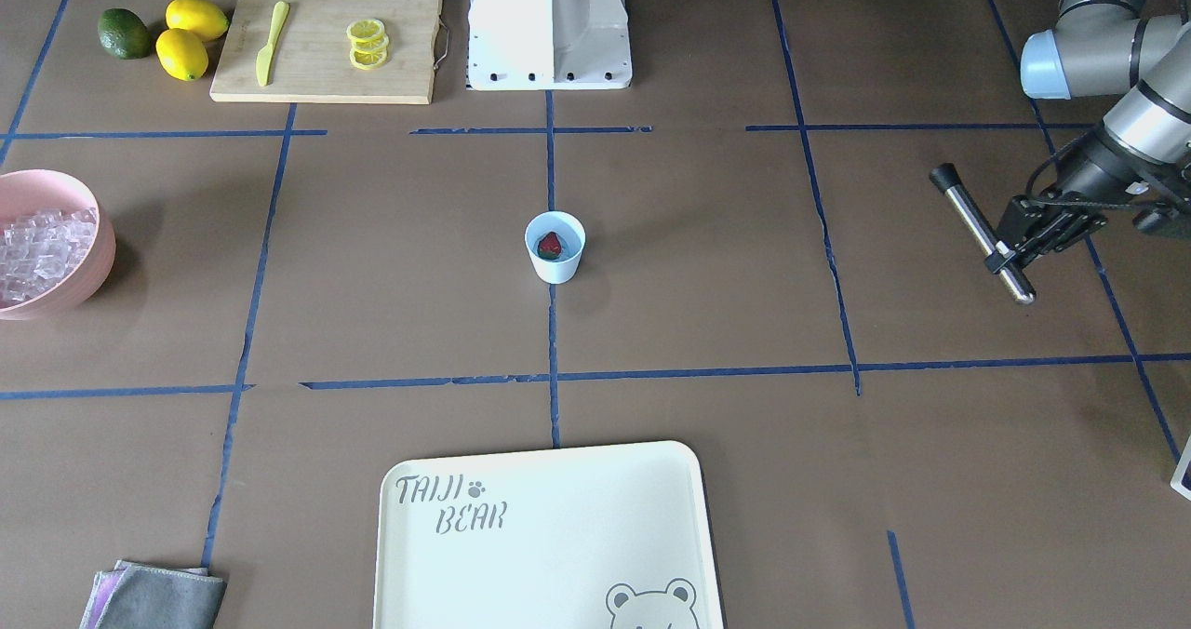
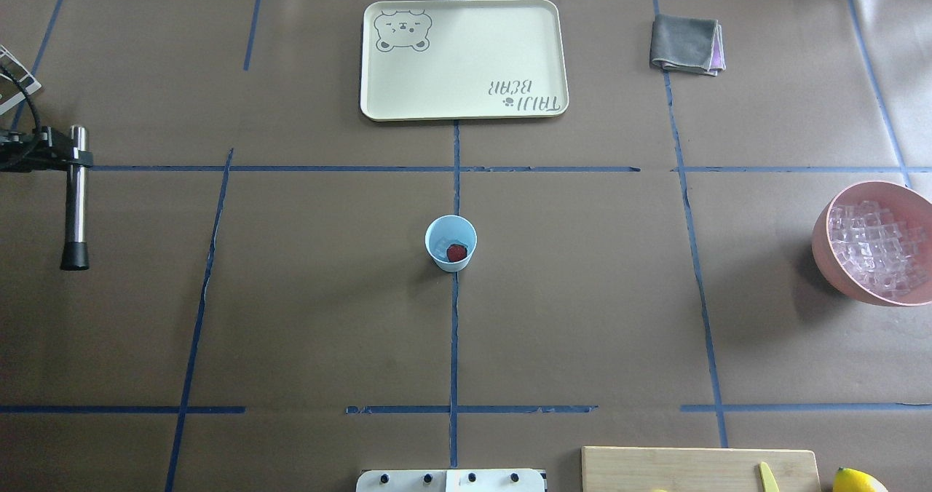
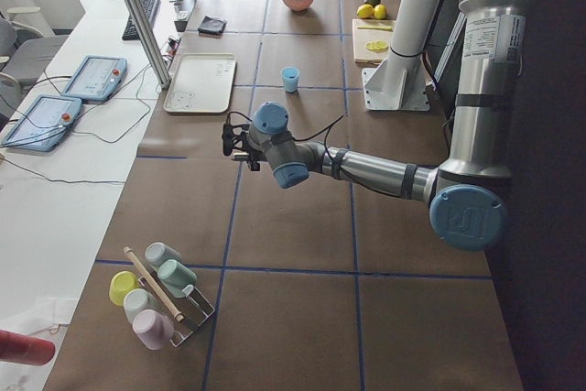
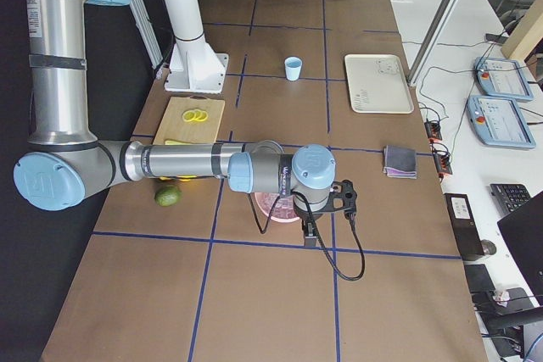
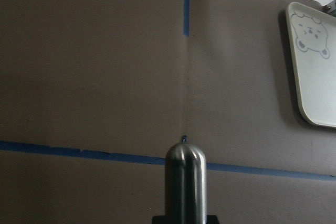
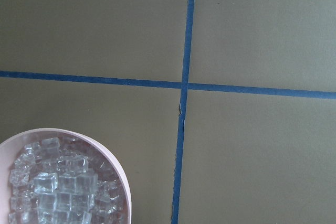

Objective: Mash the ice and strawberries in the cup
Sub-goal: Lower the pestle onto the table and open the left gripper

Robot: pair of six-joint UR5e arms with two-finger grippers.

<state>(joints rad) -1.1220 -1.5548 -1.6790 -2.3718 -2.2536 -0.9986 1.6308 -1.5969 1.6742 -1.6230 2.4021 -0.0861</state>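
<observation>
My left gripper (image 1: 1004,259) is clamped tight on a metal rod (image 1: 975,222). The jaws grip it close to the rounded steel end, and the black-capped end points back toward my base. The rod sits roughly level, out at my far left of the table (image 1: 707,266). My left wrist view shows the steel tip, with a blue tape line under it, and part of the cream tray at the upper right. The cup (image 1: 555,247) stands upright at the table's centre, on the middle tape line. It is well apart from my left jaws, off to their right side, with nothing touching it. The strawberry (image 1: 550,246) lies inside the cup. In the overhead view a pale lump beside it looks like ice (image 2: 439,244), but it's small and hard to be sure of. Most of the ice is piled in a pink bowl (image 2: 821,252) at my far right, also well apart from the cup. My right gripper (image 4: 307,219) shows only in the right side view, hanging near that bowl. Its jaws are wide apart. My right wrist view shows the bowl's rim and cubes at the lower left, and no fingers. A cream tray (image 1: 558,536) lies across the table from me. Near my base there is a cutting board (image 1: 316,75) with lemon slices (image 1: 368,44) and a yellow knife (image 1: 270,45). Two lemons (image 1: 191,38) lie beside the board.
</observation>
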